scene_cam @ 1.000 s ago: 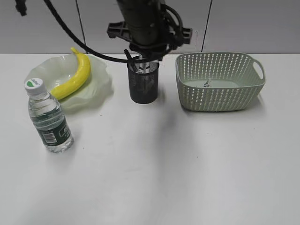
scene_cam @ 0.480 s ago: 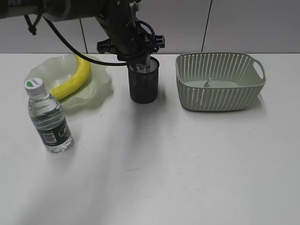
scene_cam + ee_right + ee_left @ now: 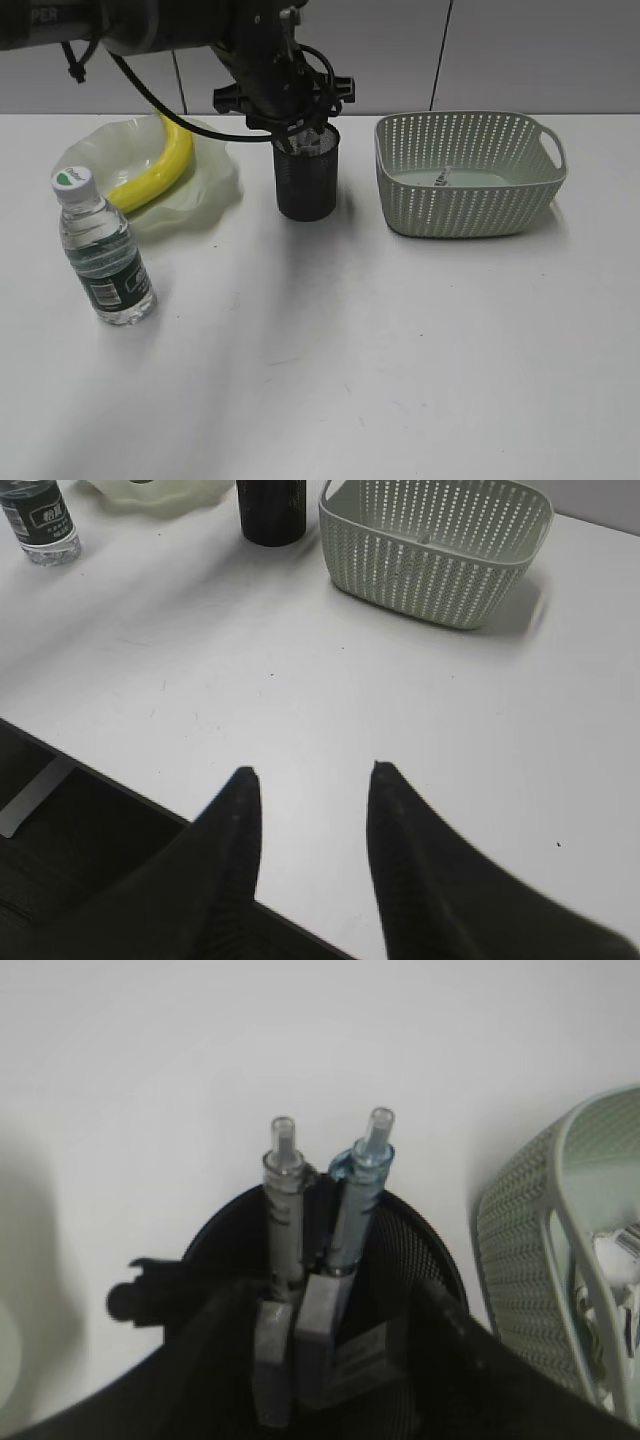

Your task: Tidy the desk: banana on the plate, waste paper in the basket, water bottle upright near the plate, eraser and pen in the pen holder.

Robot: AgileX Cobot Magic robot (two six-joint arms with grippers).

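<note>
On the white tabletop (image 3: pixel 330 380), from left: the water bottle (image 3: pixel 102 250) stands upright just in front of the plate (image 3: pixel 205 185), which holds the banana (image 3: pixel 158 168). The left gripper (image 3: pixel 310 1360) hangs directly over the pen holder (image 3: pixel 306 180); two pens (image 3: pixel 325 1210) stand inside, and the fingers (image 3: pixel 200 1350) grip nothing. A careless withdrawal could snag a pen and tip the holder. The basket (image 3: pixel 468 175) contains the waste paper (image 3: pixel 441 177). The right gripper (image 3: pixel 308 780) is parked apart, fingers (image 3: pixel 240 820) parted and empty.
</note>
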